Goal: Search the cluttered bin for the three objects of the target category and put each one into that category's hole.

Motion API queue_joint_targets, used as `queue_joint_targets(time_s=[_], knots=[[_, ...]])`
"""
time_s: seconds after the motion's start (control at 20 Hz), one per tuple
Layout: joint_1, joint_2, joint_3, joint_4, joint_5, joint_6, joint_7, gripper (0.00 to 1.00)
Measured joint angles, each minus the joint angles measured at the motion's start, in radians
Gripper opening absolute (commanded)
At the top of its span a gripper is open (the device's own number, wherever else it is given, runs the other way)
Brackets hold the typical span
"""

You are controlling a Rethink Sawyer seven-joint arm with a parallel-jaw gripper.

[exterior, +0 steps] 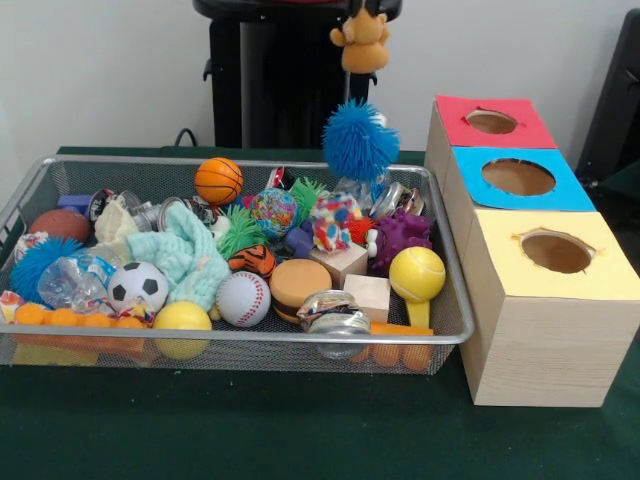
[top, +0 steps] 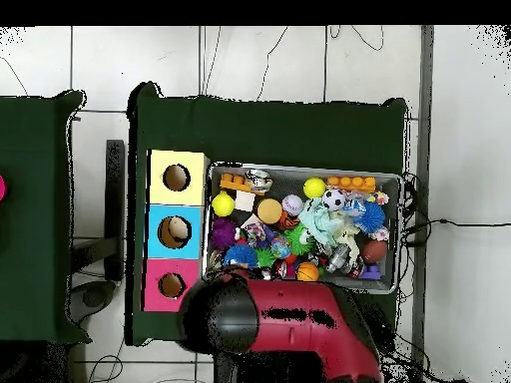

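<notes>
**Operator:** Where's the piece I'm working with?

**Guide:** I take it to be the orange plush animal. It looks raised above the far rim of the wire bin (exterior: 250,160), at the end nearest the boxes. A blue spiky ball is directly below it. I can't tell whether the two are touching.

**Operator:** And the gripper?

**Guide:** Just above the plush. From the front, it is at the very top of the picture. From overhead, the red arm (top: 289,324) covers that corner of the bin. Don't assume you have a firm hold.

**Operator:** How do I do the carry well?

**Guide:** Lift straight up first, until the plush is clear of the rim and of the purple knobbly toy (exterior: 400,238) below it. Then move sideways towards the boxes. The red-topped box's hole (exterior: 492,121) is closest. The blue-topped box's hole (exterior: 518,177) comes next, and the yellow-topped box's hole (exterior: 556,251) is farthest. Nothing here shows which hole belongs to the plush's category, so confirm that before you move.

**Operator:** What are the risks?

**Guide:** The soft limbs will likely snag on the cut edge of the hole, so centre the plush over the opening before you release. A dangling load also swings, so let it settle first.
</notes>
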Motion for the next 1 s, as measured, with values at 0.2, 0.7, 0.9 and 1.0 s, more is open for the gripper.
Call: queue_joint_targets(time_s=[0.2, 0.7, 0.9, 1.0], knots=[[0.06, -0.018, -0.019, 0.012, 0.022, 0.001, 0.0, 0.0], [0.175, -0.064, -0.077, 0.012, 0.088, 0.088, 0.013, 0.0], [0.215, -0.07, -0.097, 0.012, 0.113, 0.095, 0.033, 0.0], [0.243, -0.07, -0.108, 0.012, 0.131, 0.095, 0.059, 0.0]])
